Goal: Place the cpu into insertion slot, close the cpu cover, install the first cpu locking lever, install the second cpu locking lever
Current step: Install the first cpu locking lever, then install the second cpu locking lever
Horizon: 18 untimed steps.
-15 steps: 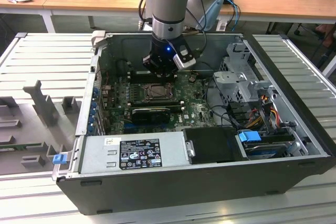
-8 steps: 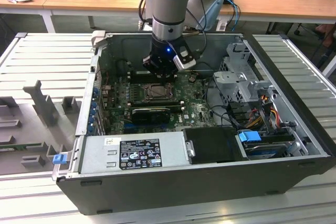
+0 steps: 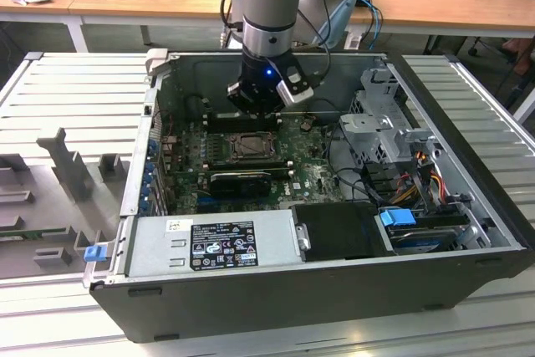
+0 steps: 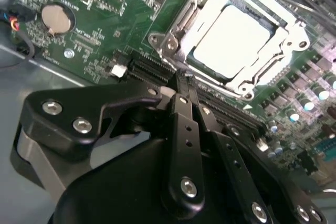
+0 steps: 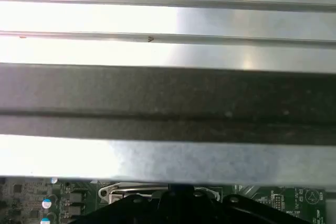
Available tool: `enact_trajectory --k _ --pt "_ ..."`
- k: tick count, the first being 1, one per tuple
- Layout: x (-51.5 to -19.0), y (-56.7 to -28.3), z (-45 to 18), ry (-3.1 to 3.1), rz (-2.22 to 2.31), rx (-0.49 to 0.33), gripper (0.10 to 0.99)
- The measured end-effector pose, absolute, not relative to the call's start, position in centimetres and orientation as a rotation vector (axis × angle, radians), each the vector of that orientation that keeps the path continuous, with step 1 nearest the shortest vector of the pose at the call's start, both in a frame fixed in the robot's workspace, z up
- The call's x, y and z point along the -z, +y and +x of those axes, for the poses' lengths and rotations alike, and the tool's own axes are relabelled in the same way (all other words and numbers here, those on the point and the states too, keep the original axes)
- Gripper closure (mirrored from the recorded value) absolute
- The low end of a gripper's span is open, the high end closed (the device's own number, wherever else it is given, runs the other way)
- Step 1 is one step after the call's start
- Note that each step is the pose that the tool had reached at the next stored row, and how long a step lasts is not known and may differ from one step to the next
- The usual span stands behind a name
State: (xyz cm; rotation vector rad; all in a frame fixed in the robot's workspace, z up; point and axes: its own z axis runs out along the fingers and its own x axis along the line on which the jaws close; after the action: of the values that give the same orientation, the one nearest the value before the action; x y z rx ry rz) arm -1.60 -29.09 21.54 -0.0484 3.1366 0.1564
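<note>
The cpu (image 4: 231, 35) lies flat in the insertion slot (image 3: 249, 147) on the green motherboard. The cpu cover (image 4: 176, 32), a silver frame, lies down around the chip, whose pale face shows through the cut-out. My gripper (image 4: 181, 80) hangs just off the socket's edge, over the black card slots beside it. Its black fingers (image 4: 184, 124) are pressed together with nothing between them. In the exterior view the gripper (image 3: 254, 113) hovers at the far side of the socket inside the open computer case. I cannot tell how the locking levers stand.
The case (image 3: 276, 290) has a power supply (image 3: 213, 244) at its near side and a drive cage with cables (image 3: 393, 148) at the exterior view's right. A coin battery (image 4: 55, 18) sits on the board. The case wall (image 5: 168, 98) is close by the wrist.
</note>
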Motion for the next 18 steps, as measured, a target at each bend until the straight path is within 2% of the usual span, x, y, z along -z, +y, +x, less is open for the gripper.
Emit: enact_trajectory --k 18 --pt "-21.55 -29.54 -1.60 3.137 -0.049 -0.156 0.980"
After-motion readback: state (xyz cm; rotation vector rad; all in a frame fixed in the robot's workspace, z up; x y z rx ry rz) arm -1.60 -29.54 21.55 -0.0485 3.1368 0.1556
